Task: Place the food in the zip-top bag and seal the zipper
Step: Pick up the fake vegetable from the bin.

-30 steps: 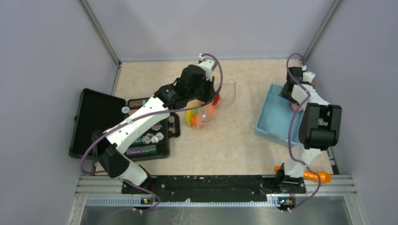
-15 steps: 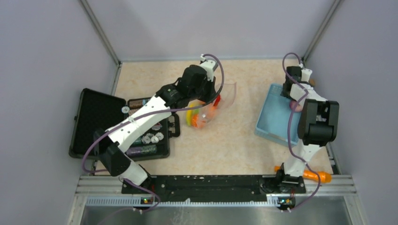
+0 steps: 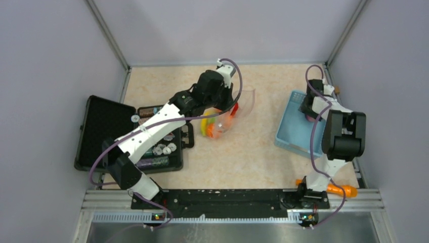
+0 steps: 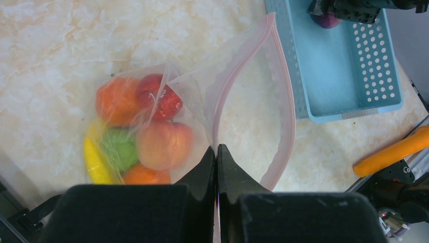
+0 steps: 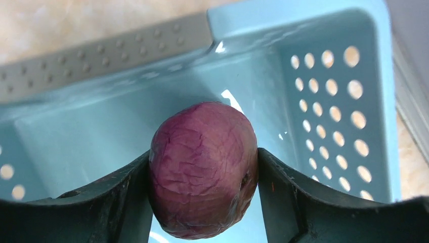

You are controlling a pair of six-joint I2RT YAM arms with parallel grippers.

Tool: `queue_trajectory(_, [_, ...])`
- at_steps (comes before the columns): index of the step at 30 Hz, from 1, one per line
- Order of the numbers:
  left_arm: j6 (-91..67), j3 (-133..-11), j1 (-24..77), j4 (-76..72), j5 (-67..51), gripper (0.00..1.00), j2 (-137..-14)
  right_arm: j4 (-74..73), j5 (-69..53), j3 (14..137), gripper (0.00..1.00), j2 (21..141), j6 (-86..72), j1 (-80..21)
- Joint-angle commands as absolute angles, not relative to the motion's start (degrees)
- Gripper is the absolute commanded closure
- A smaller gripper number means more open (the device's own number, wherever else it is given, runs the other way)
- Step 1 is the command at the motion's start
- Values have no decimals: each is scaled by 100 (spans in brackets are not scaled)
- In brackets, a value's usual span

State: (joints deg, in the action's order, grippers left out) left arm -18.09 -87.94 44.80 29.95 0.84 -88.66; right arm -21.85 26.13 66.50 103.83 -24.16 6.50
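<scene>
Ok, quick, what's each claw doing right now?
Left claw: closed, pinching the rim of the clear crinkly plastic zip-top bag.
Right claw: closed on a dark-purple round toy fruit inside the light-blue plastic basket.

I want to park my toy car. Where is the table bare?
Bare: the wide patch between the zip-top bag and the blue basket, running to the near rail, and the strip by the back wall. Crowded: the left, with the black case and left arm.

The marbled surface [image 3: 253, 152] bore an open black case [image 3: 101, 132] left, the zip-top bag [image 3: 244, 105] centre, a light-blue basket [image 3: 292, 132] right, an orange object [image 3: 342, 190] nearest.
</scene>
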Motion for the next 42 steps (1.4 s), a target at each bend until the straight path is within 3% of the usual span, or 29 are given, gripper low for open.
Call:
queue_trajectory(1, [-1862, -8839, 4482, 2787, 43, 100, -8779, -1738, 1883, 6334, 54, 9890, -2514, 628])
queue_trajectory(4, [-1863, -8833, 4482, 2787, 42, 100, -8776, -1675, 1482, 6248, 62, 9800, -2440, 603])
queue_trajectory(16, [-1803, -8827, 4482, 2777, 67, 100, -8789, -2057, 134, 6005, 59, 9828, -2270, 44])
queue_trajectory(22, [-1773, -8780, 4482, 2734, 26, 100, -8785, -1933, 123, 5789, 42, 9521, -2196, 39])
queue_trajectory(34, [-1697, -8818, 4474, 2706, 51, 100, -8806, -1751, 69, 5814, 23, 9454, -2052, 40])
queue_trajectory(38, [-1703, -8820, 4474, 2727, 51, 100, -8824, -1779, 287, 5889, 26, 9449, -2045, 44])
queue_trajectory(42, [-1714, -8815, 4474, 2741, 53, 100, -8823, -1806, 62, 5959, 43, 9348, -1996, 44])
